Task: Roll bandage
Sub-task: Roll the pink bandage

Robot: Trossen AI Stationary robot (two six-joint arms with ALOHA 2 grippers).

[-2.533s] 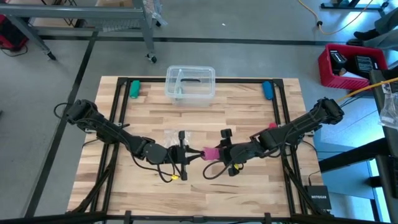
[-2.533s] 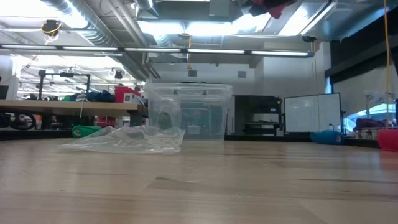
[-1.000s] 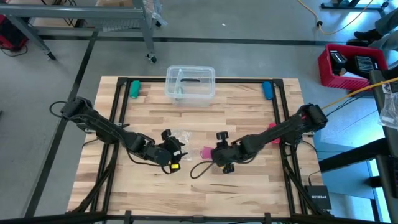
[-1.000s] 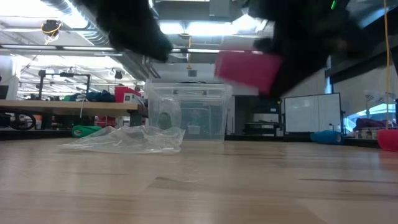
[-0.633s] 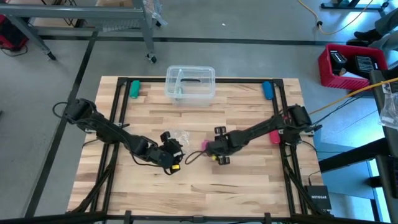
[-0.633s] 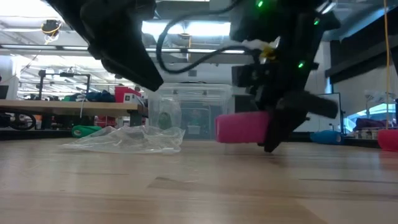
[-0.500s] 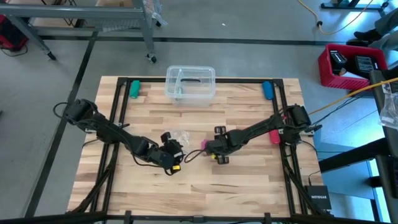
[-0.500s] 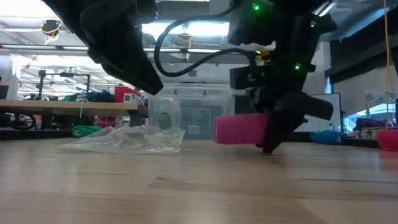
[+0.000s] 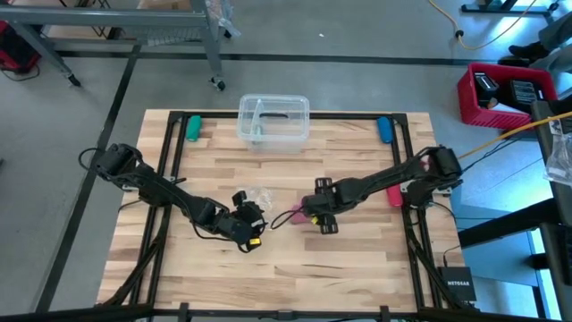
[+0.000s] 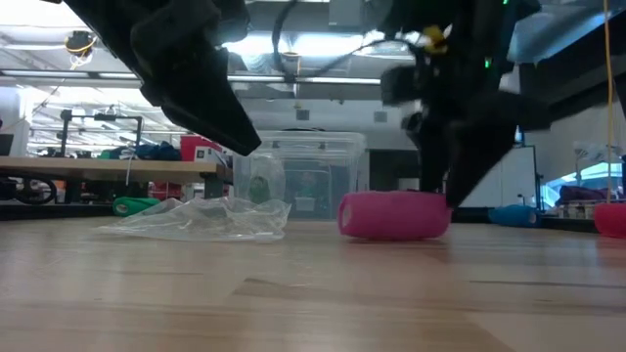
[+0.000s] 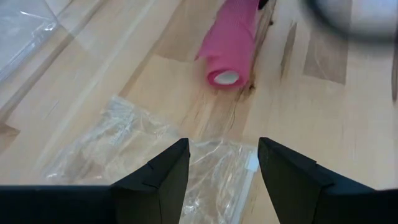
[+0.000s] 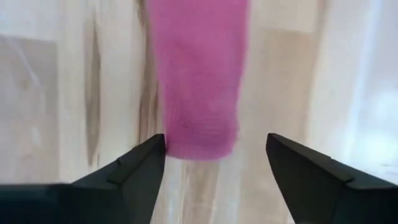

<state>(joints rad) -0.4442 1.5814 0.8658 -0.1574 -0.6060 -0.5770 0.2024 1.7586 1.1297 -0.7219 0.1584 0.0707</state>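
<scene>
So the bandage [image 10: 394, 215] is a tight pink roll lying on its side on the bench [image 9: 357, 259], just beside the clear plastic wrapper [image 11: 155, 149]. The right end effector [image 12: 214, 158] sits right behind it with fingers spread, gripping nothing. The left end effector [image 11: 217, 163] is open too, over the wrapper. The roll looks light, soft and squishy, and I'd guess it rolls away easily. I'd pinch it gently across the middle of the cylinder, not by the ends.
</scene>
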